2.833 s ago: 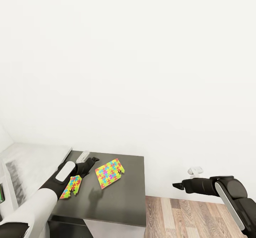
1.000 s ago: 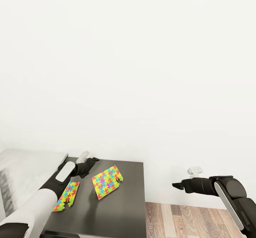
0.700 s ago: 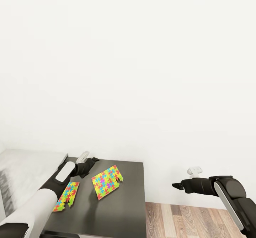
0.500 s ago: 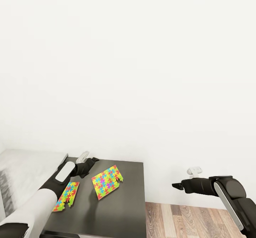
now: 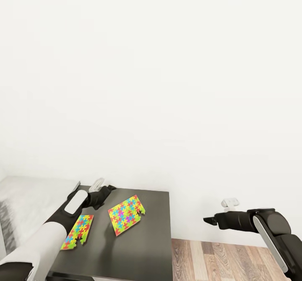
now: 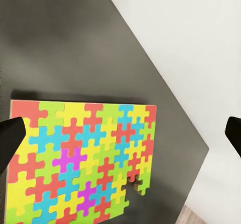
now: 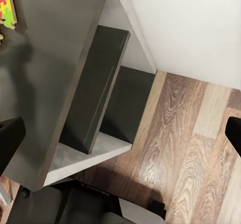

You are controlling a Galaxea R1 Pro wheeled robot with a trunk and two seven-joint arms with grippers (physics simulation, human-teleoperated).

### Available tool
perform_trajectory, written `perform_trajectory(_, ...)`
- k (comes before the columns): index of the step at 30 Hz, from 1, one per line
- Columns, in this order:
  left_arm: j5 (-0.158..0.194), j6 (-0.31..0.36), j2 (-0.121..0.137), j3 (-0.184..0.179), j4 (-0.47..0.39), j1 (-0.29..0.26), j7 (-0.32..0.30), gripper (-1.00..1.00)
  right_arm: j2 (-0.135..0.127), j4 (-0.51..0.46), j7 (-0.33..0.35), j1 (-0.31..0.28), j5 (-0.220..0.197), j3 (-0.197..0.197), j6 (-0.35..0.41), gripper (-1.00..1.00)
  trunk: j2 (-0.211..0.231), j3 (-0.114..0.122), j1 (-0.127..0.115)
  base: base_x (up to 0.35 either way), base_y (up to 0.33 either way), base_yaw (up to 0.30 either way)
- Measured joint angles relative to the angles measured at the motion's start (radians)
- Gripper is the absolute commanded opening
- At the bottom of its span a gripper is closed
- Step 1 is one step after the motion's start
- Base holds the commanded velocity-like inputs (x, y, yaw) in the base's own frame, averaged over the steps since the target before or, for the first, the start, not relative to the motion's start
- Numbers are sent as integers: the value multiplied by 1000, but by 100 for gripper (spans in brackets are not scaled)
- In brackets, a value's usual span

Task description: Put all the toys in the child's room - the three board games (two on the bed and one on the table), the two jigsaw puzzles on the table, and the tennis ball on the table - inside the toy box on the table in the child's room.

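Two jigsaw puzzles lie flat on the table's dark grey section (image 5: pixel 151 239). The larger puzzle (image 5: pixel 127 208) is near the middle of that section, and the narrower one (image 5: pixel 77 231) is partly under my left forearm. My left gripper (image 5: pixel 108 188) hovers open over the far left of the dark top. Its wrist view looks down on the larger puzzle (image 6: pixel 80 163) between its wide-apart fingertips (image 6: pixel 10 138). My right gripper (image 5: pixel 209 220) hangs open beyond the table's right edge, above the floor. An edge of a puzzle (image 7: pixel 6 5) shows in its view. The toy box, board games and tennis ball are out of view.
The table's light grey top (image 5: pixel 33 197) runs off to the left. A white wall (image 5: pixel 167 83) stands right behind the table. Wood-plank floor (image 5: pixel 226 260) lies to the right. Under the dark top is an open shelf compartment (image 7: pixel 100 133).
Between the earliest frame and a second ago the camera shifted, sliding the table slightly left and down. Since then the puzzles and both arms have stayed almost still.
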Motion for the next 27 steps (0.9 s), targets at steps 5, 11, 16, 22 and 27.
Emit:
perform_trajectory(5, 1, 0, 1, 1, 4, -1, 1, 100, 0, 5, 1, 0, -1, -1, 0, 100, 0, 0, 0, 0, 0, 0)
perform_trajectory(11, 1, -1, 2, 2, 19, -3, 1, 100, 1, 7, -1, -1, 0, 0, 0, 100, 0, 0, 0, 0, 0, 0)
perform_trajectory(16, 1, -11, 3, 2, 44, -6, 1, 100, 2, 2, -3, -1, 1, 0, 0, 100, 0, 0, 0, 0, 0, 0)
perform_trajectory(22, 1, -55, 4, 2, 79, -14, 0, 100, 2, -3, -4, -1, -1, -1, 0, 100, 0, -3, 0, 0, 0, 0)
perform_trajectory(27, 1, -92, 4, 1, 104, -19, 0, 100, 2, -6, -5, -1, -6, -2, 0, 100, 0, -9, 0, 0, 0, 0)
